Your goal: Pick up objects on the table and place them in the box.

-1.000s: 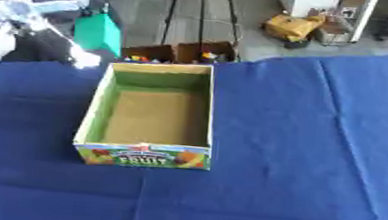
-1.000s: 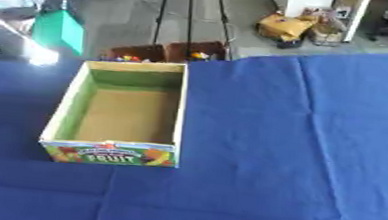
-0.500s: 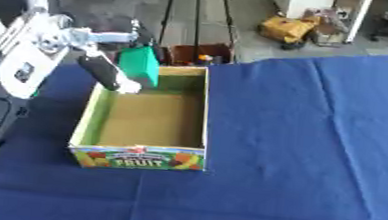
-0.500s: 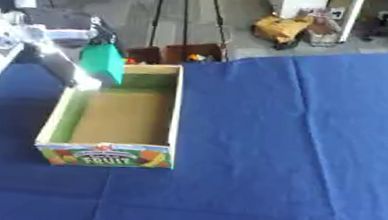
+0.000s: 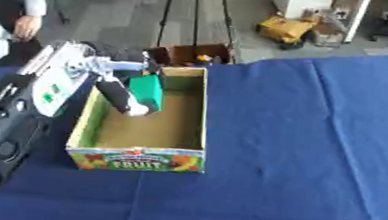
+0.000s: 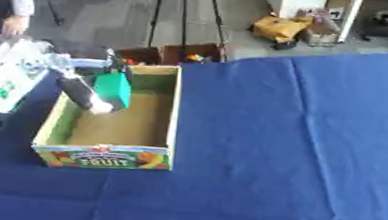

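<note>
A small green block (image 5: 147, 91) hangs over the far left inside of the open cardboard box (image 5: 190, 147), which has a fruit label on its front. My left hand (image 5: 118, 93) is shut on the block, thumb below and fingers above, with the arm coming in from the left edge over the box's left wall. The box floor that shows is bare brown cardboard. My right hand appears in neither view.
The blue cloth (image 5: 316, 153) covers the table to the right of the box and in front of it. Past the table's far edge stands a brown crate (image 5: 189, 54) with small items, a tripod and a yellow object (image 5: 291, 28) on the floor.
My left hand has carried the green block from above the box's far left corner down and inward, over the box's interior. The camera view has also shifted.
</note>
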Controlling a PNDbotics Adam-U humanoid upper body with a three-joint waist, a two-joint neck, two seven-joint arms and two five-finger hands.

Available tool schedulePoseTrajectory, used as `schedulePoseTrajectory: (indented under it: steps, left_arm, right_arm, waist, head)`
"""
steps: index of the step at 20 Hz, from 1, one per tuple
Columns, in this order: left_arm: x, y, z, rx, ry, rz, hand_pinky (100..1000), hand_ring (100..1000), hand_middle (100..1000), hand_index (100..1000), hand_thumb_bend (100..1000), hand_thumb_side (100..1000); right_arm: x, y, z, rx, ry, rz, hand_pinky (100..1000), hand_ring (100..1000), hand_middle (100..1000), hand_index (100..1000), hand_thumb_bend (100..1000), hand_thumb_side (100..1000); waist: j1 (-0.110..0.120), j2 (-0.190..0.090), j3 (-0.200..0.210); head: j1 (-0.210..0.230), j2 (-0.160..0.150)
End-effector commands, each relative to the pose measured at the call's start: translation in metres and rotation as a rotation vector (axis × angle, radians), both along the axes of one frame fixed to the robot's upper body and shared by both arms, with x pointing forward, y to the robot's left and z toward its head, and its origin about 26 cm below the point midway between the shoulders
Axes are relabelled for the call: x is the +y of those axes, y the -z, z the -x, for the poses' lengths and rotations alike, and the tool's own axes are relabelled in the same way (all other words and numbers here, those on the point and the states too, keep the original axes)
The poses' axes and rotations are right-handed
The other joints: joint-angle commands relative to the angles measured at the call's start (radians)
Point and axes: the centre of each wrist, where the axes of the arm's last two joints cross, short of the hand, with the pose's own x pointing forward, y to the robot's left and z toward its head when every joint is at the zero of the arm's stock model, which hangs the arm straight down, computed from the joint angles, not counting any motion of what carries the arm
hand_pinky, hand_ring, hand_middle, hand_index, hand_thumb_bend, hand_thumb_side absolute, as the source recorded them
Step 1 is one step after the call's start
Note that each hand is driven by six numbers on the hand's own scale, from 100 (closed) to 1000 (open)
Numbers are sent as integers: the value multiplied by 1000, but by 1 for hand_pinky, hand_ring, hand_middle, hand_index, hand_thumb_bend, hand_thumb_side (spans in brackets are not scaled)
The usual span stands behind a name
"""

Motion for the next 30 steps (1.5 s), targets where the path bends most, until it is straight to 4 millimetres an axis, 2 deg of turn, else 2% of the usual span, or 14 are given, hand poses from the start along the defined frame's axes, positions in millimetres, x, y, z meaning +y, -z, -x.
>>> schedulePoseTrajectory:
  steps: [1, 5, 9, 11, 12, 13, 14, 16, 18, 20, 25, 30]
  left_arm:
    - [3, -2, -5, -10, -10, -34, 168, 393, 566, 758, 100, 384]
    - [4, 10, -10, 28, -9, -68, 229, 441, 614, 834, 100, 423]
    - [3, 10, -10, 20, 1, -99, 285, 494, 751, 943, 100, 435]
    - [1, 8, -10, 2, 8, -121, 312, 527, 813, 989, 100, 472]
    - [1, 8, -9, -3, 12, -135, 392, 621, 876, 1000, 100, 553]
    - [0, 8, -9, -6, 16, -148, 421, 648, 881, 1000, 100, 559]
    - [0, 7, -9, -11, 18, -158, 524, 738, 898, 1000, 100, 601]
    - [-1, 6, -8, -15, 20, -174, 585, 791, 927, 1000, 116, 637]
    - [0, 5, -8, -16, 17, -183, 690, 866, 950, 1000, 132, 649]
    - [0, 5, -8, -18, 12, -188, 732, 892, 955, 1000, 133, 650]
    - [-3, -3, -5, -53, 23, -165, 737, 889, 942, 1000, 100, 635]
    - [-7, -32, 8, -173, 85, -70, 689, 844, 900, 1000, 100, 594]
  right_arm:
    - [2, -9, 3, -35, -14, 9, 735, 761, 528, 731, 100, 680]
    - [2, -9, 3, -35, -16, 8, 735, 762, 527, 730, 100, 676]
    - [2, -9, 3, -34, -17, 8, 736, 762, 527, 728, 100, 674]
    - [2, -9, 3, -33, -18, 8, 736, 762, 527, 729, 100, 672]
    - [2, -9, 3, -33, -18, 8, 736, 762, 526, 729, 100, 670]
    - [2, -9, 3, -32, -18, 7, 736, 762, 526, 729, 100, 668]
    - [2, -9, 3, -31, -19, 6, 736, 762, 523, 728, 100, 666]
    - [2, -8, 3, -31, -19, 5, 736, 762, 523, 727, 100, 666]
    - [2, -8, 3, -31, -20, 3, 736, 762, 522, 727, 100, 662]
    - [2, -8, 3, -30, -21, 2, 736, 762, 522, 727, 100, 662]
    - [3, -8, 3, -30, -21, -2, 735, 762, 522, 727, 100, 664]
    - [2, -8, 3, -32, -18, -5, 734, 761, 524, 726, 100, 666]
  waist:
    - [-5, -16, 0]
    - [-4, -13, -2]
    - [-4, -12, -1]
    - [-4, -12, -1]
    - [-4, -12, -1]
    - [-4, -12, -1]
    - [-4, -12, -1]
    - [-4, -12, -1]
    - [-4, -12, -1]
    - [-4, -12, -2]
    - [-7, -14, -2]
    - [-10, -17, 2]
  head:
    - [3, -14]
    - [3, -17]
    - [2, -17]
    - [2, -16]
    - [2, -16]
    - [2, -15]
    - [2, -15]
    - [3, -14]
    - [3, -14]
    - [3, -14]
    - [2, -13]
    - [-5, -4]
